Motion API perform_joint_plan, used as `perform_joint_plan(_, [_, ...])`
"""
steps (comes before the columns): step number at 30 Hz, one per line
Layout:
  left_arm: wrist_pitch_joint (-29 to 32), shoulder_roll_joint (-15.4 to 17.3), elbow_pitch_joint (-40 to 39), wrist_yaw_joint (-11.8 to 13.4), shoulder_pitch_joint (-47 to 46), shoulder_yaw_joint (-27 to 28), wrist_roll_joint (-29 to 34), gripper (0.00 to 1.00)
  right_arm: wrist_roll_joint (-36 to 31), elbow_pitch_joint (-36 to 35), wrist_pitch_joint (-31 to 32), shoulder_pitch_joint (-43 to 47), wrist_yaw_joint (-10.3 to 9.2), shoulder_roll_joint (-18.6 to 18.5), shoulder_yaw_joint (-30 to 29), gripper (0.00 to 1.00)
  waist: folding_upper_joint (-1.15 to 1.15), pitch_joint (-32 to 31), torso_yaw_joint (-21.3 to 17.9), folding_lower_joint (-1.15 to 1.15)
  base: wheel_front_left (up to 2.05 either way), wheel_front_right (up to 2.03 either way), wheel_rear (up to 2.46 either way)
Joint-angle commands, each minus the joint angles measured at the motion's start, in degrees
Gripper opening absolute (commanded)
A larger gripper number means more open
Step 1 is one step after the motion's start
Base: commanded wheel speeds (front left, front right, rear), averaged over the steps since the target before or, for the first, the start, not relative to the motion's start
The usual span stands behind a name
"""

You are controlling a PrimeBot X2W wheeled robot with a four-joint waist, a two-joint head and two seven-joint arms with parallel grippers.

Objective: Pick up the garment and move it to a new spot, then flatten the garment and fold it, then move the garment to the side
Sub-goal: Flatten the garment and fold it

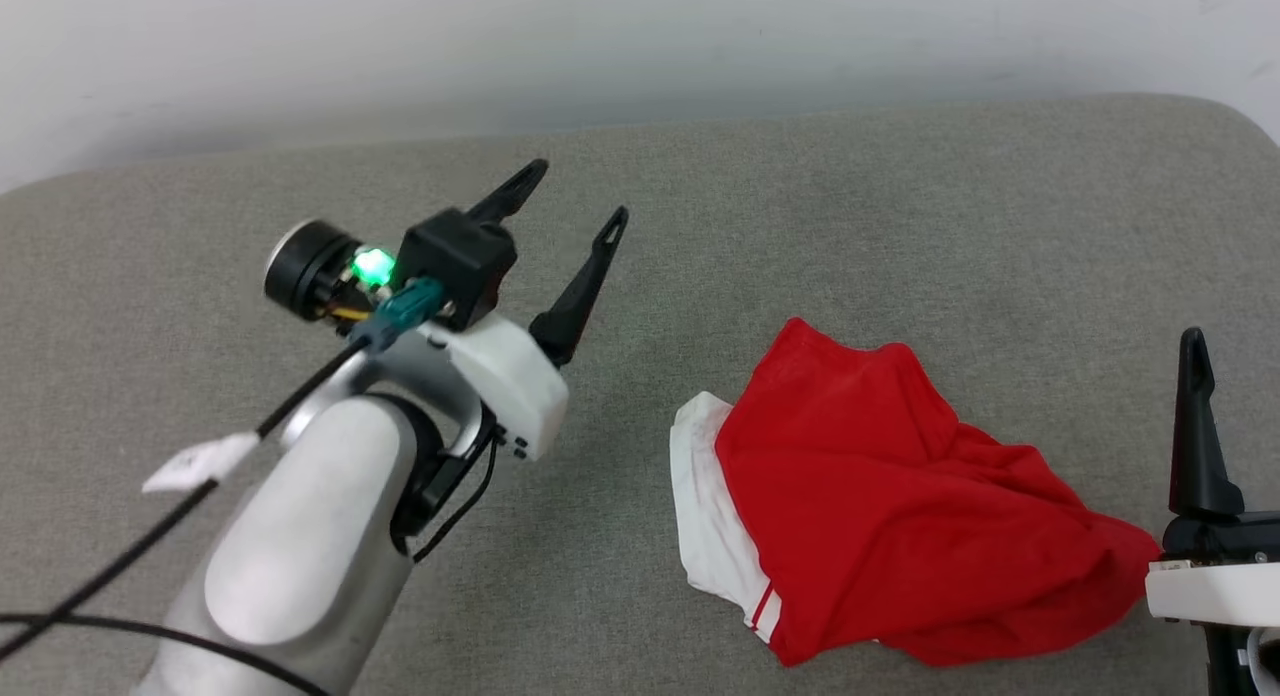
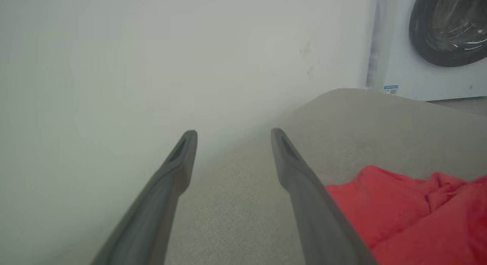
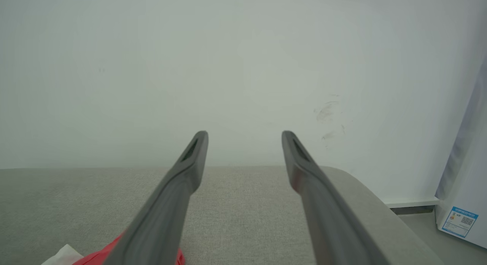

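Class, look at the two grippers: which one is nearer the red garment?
The right gripper: in the head view its body sits at the right edge of the red jersey, while the left gripper hovers apart, with bare grey cushion between.

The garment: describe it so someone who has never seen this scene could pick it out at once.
A grey fabric surface runs up to a pale wall. On its right part, right of the raised left claw, the garment lies in a crumpled heap. Bright red cloth with a white, red-striped sleeve at its left edge sets it apart from the grey.
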Motion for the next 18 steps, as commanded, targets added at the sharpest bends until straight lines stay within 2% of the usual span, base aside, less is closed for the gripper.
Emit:
perform_joint_plan(1, [4.85, 2.90, -1.15, -0.02, -4.85, -4.59, -3.94, 1.00, -0.51, -0.50, -0.09, 0.34, -0.04, 0.62, 0.09, 1.00, 0.00, 1.14, -0.63, 0.00, 0.00, 0.00, 0.00])
perform_joint_plan(6, [20.99, 8.09, -1.74, -0.04, -14.30, -18.53, -15.69, 1.00, -0.80, -1.07, -0.11, -1.16, -0.03, 0.89, 0.67, 1.00, 0.00, 3.02, -1.76, 0.00, 0.00, 0.00, 0.00])
perform_joint_plan(10, [31.87, 10.67, -2.57, -0.05, -20.93, -30.27, -24.98, 1.00, -1.13, -1.01, -0.10, -1.83, -0.03, 0.89, 1.34, 1.00, 0.00, 4.40, -2.55, 0.00, 0.00, 0.00, 0.00])
perform_joint_plan(11, [33.97, 11.00, -2.67, -0.05, -22.44, -32.93, -27.20, 1.00, -1.12, -0.99, -0.11, -2.08, -0.03, 0.93, 1.53, 1.00, 0.00, 4.75, -2.78, 0.00, 0.00, 0.00, 0.00])
perform_joint_plan(12, [33.97, 11.00, -2.67, -0.05, -22.44, -32.93, -27.20, 1.00, -1.12, -0.99, -0.11, -2.08, -0.03, 0.93, 1.53, 1.00, 0.00, 4.75, -2.78, 0.00, 0.00, 0.00, 0.00])
perform_joint_plan(18, [42.11, 12.11, -0.30, -0.05, -29.88, -46.48, -34.88, 1.00, -0.97, -0.75, -0.11, -3.63, -0.04, 0.91, 2.91, 1.00, 0.00, 7.17, -4.32, 0.00, 0.00, 0.00, 0.00])
